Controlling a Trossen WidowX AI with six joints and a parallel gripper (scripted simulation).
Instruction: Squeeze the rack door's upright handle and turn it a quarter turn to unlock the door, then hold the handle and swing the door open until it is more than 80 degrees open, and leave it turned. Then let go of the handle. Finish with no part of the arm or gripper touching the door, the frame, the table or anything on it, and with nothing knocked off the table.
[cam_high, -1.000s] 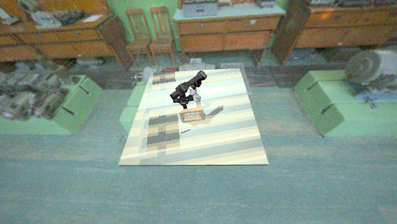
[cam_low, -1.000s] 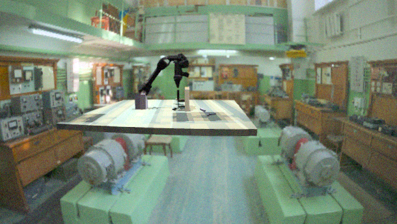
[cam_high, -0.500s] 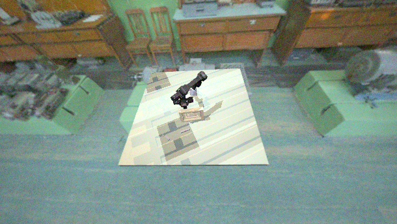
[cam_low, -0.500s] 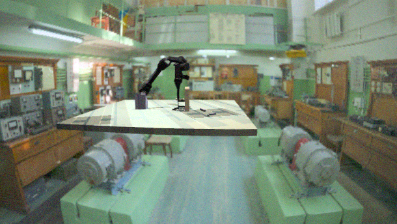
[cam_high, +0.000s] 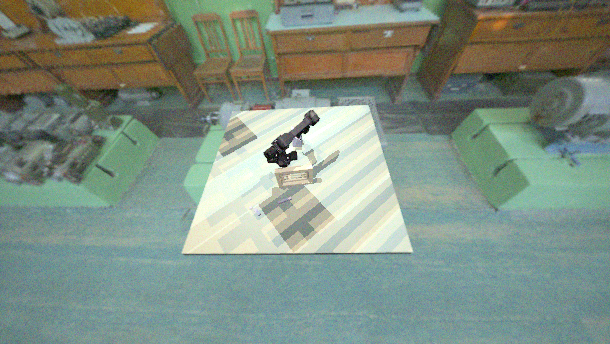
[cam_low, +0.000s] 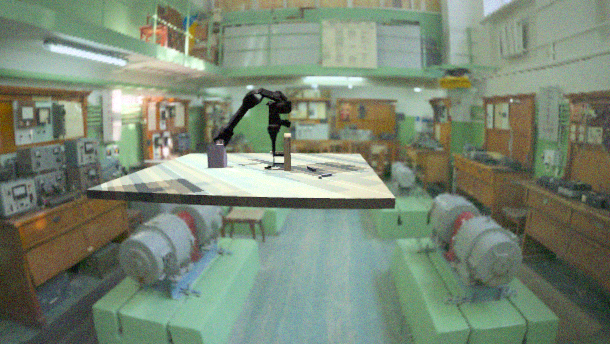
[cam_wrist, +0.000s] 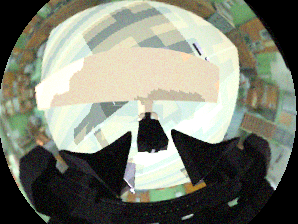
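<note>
The black two-fingered gripper (cam_low: 274, 150) (cam_wrist: 152, 132) is pointing down, fingers apart, above the pale striped tabletop (cam_high: 370, 200) (cam_low: 320, 190) (cam_wrist: 62, 55). The dark upright handle (cam_wrist: 152, 134) is standing between its fingertips, beside the beige frame (cam_high: 295, 177) (cam_low: 287, 152) (cam_wrist: 145, 75); green-and-wood workshop furniture is surrounding everything.

No readable text, label, brand, number or sign shows in any view; the light board (cam_low: 349, 44) high on the far wall bears only faint marks, too blurred to read.
</note>
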